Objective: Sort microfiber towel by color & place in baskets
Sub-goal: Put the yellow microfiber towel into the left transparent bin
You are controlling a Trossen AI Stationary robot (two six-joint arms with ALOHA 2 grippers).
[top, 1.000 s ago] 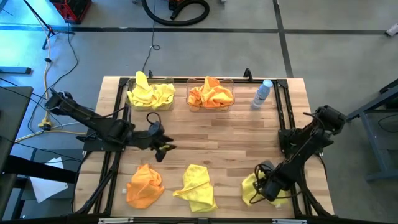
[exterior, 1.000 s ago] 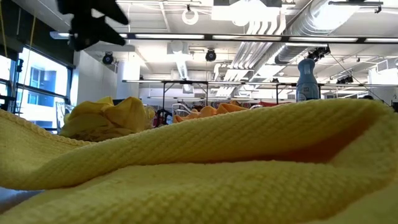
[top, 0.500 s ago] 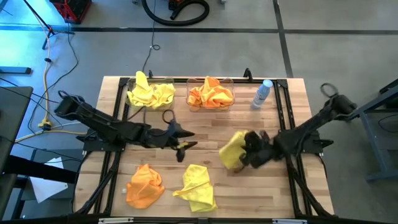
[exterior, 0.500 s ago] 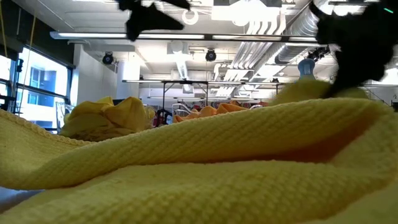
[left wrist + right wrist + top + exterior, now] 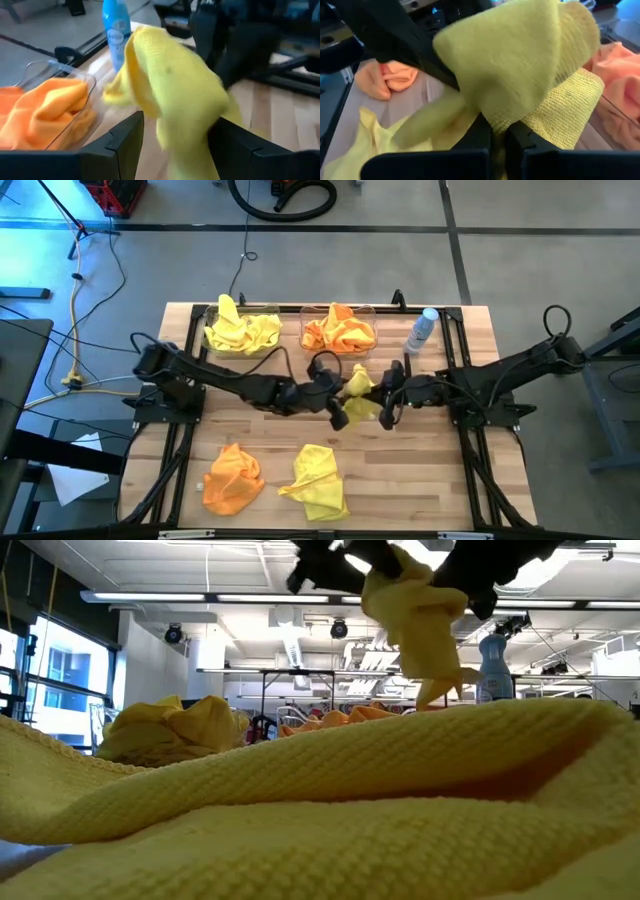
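My right gripper (image 5: 384, 402) is shut on a yellow towel (image 5: 359, 392) above the table's middle. It also shows in the right wrist view (image 5: 497, 142) and the towel in the low view (image 5: 415, 610). My left gripper (image 5: 338, 404) is open, one finger on either side of that towel (image 5: 175, 85). The left basket (image 5: 210, 345) holds yellow towels by its floor; the right basket (image 5: 372, 345) holds orange ones. An orange towel (image 5: 232, 478) and a yellow towel (image 5: 318, 480) lie flat near the table's near edge. My right gripper pinches a bunched fold of the yellow towel (image 5: 495, 120) between its two fingers, coming about level from the table's right side. The towel is lifted clear of the table and hangs slack below the fingers (image 5: 440, 670). My left gripper: its open fingers (image 5: 125, 142) stand beside the hanging towel; I cannot tell whether they touch it.
A pale bottle with a blue top (image 5: 422, 330) stands right of the orange basket. Both arms reach across the table's middle. Bare wood shows at the near right corner (image 5: 430, 480). In the low view the near yellow towel (image 5: 320, 810) fills the foreground.
My right gripper has lifted the yellow towel off the near right corner and carried it up and toward the table's middle, where it hangs clear. My left gripper has gone toward the table's right edge until its open fingers stand around that towel.
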